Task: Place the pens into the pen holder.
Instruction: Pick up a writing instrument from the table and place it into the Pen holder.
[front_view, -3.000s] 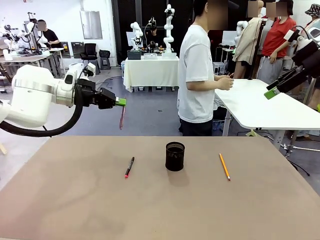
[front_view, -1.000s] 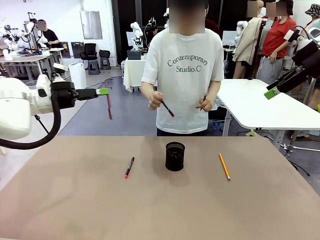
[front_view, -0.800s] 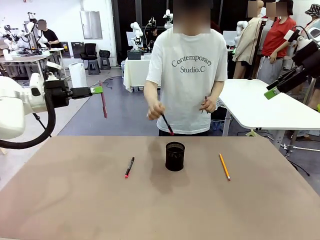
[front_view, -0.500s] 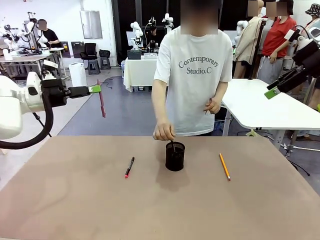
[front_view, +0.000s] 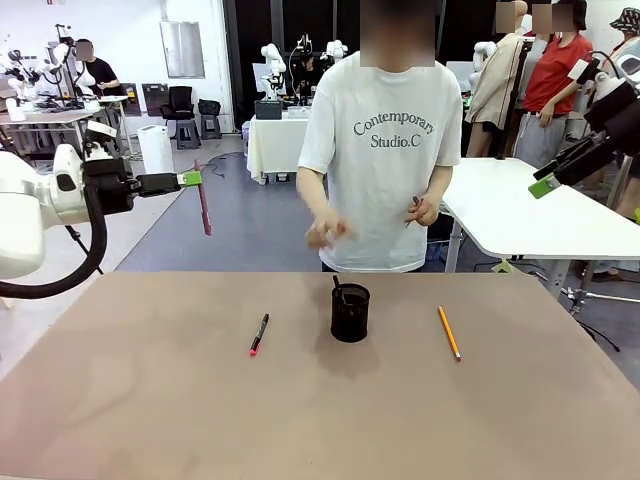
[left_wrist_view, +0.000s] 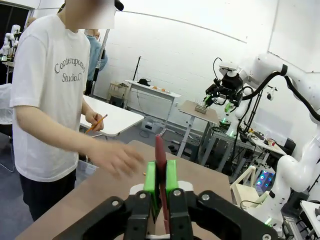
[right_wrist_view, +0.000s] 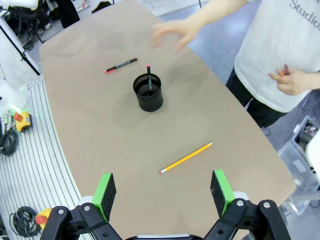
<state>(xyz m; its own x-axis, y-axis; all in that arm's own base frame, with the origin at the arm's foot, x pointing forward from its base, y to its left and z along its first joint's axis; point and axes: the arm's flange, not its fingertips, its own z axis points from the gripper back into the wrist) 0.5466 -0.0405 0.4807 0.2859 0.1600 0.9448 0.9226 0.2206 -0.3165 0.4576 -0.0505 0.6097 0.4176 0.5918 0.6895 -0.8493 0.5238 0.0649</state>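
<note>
Front view: we see the left gripper (front_view: 190, 180) raised beyond the table's (front_view: 140, 400) left far corner. It is clamped on a slim reddish-brown pen (front_view: 204, 208) that hangs nearly vertical below its green pads. The left wrist view adds the grip detail: both pads (left_wrist_view: 150, 177) press flat against the pen (left_wrist_view: 160, 150), one on each side. The right gripper (front_view: 545, 186) sits high off the right edge. The right wrist view shows its jaws spread wide with nothing between them, over the table's edge. That view also looks down into the pen holder (right_wrist_view: 148, 93), a black cylindrical cup where one red-tipped pen (right_wrist_view: 148, 75) stands upright. On the matte tan top, a black pen with a red tip (front_view: 259, 334) lies left of the holder (front_view: 350, 313). A yellow pencil (front_view: 449, 333) lies to the right. Both are well apart from it, with wide bare surface toward the near edge. The person's blurred hand (front_view: 325, 232) hovers above the far edge.
</note>
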